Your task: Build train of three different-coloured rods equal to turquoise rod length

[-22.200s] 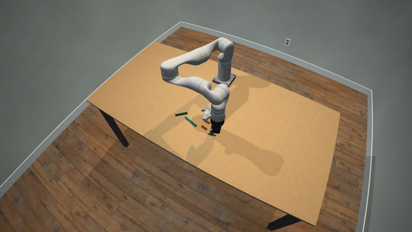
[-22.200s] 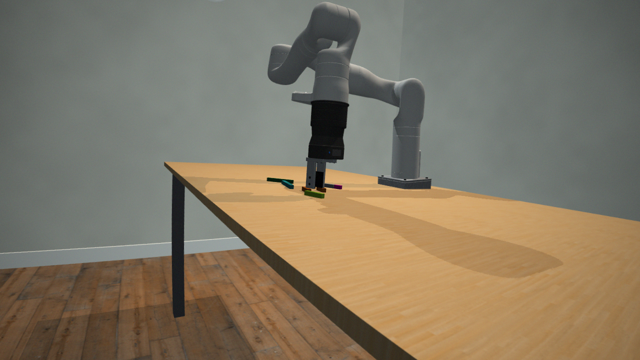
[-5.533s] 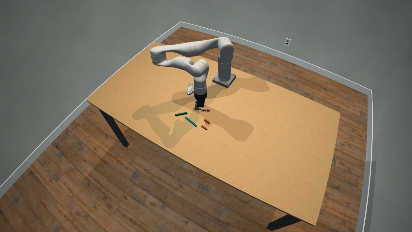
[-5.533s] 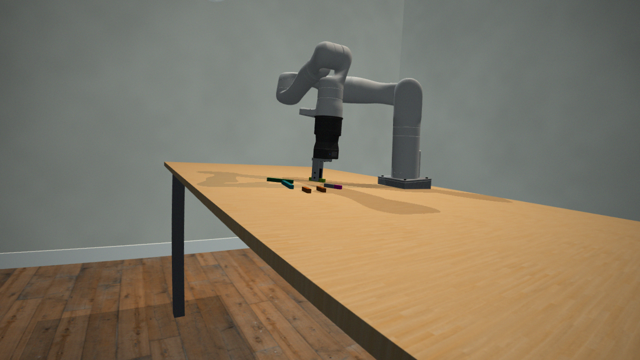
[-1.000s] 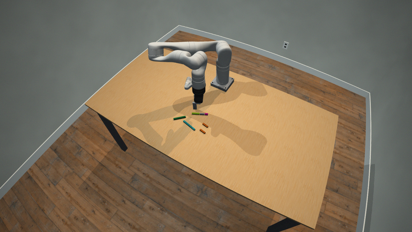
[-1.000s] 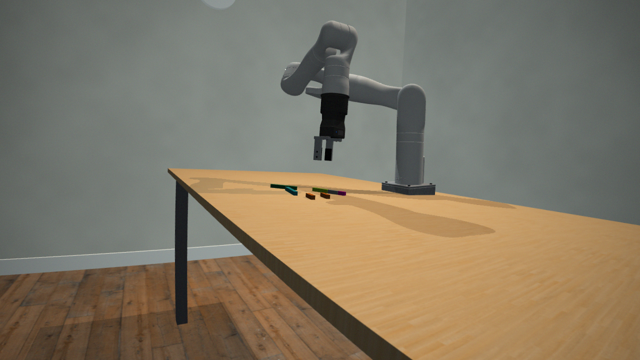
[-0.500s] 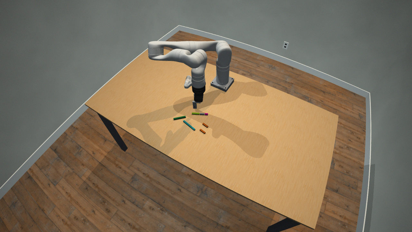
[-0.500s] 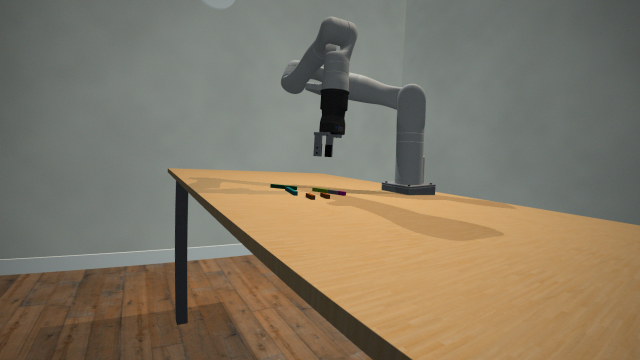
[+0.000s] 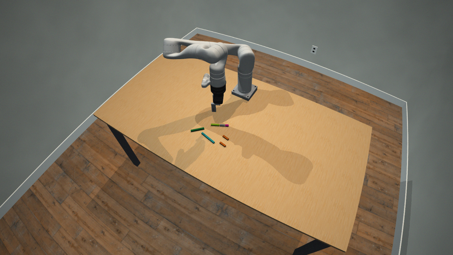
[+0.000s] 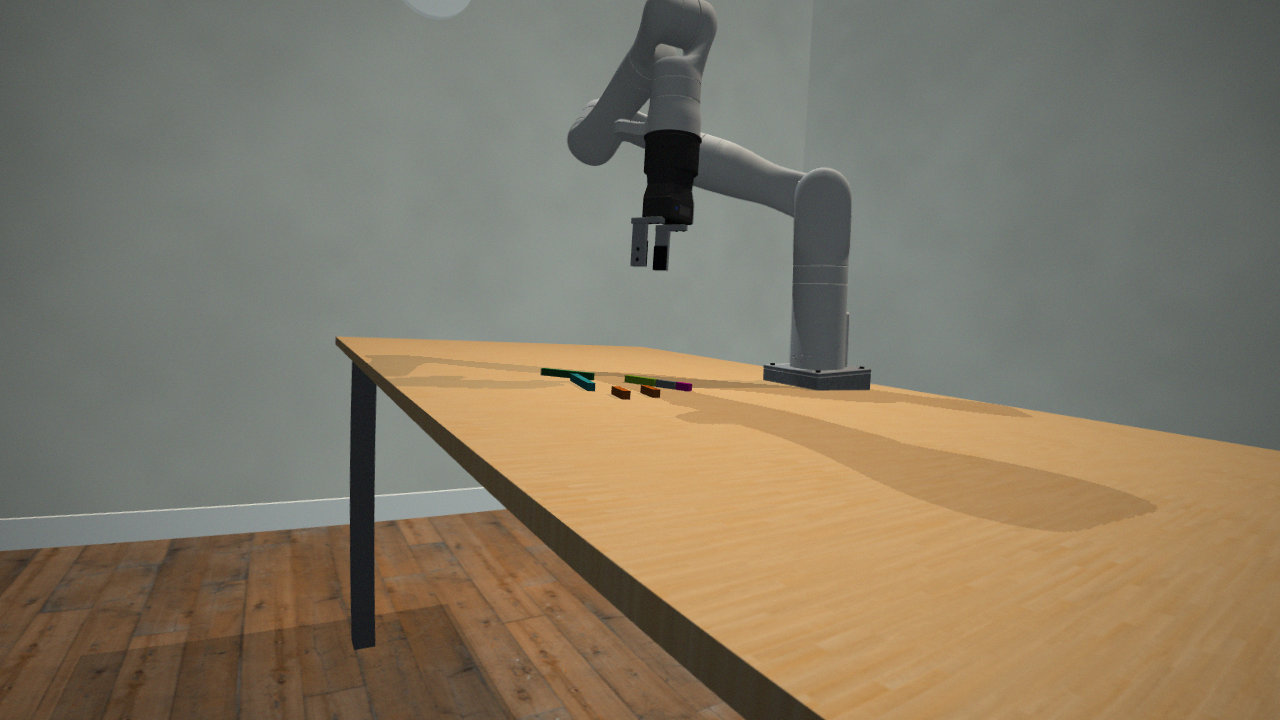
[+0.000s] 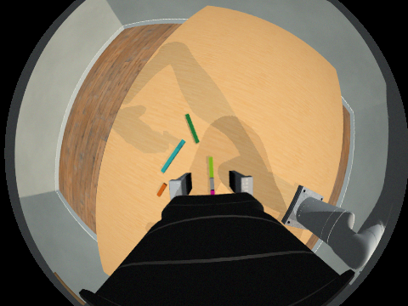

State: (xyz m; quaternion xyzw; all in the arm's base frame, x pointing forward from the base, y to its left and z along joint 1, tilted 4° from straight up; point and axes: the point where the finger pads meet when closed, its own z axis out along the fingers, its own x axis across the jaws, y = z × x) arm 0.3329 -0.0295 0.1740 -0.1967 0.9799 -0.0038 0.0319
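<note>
Lime rod (image 9: 214, 124), grey rod (image 9: 222, 125), magenta rod (image 9: 226, 125), turquoise rod (image 9: 207, 137).
</note>
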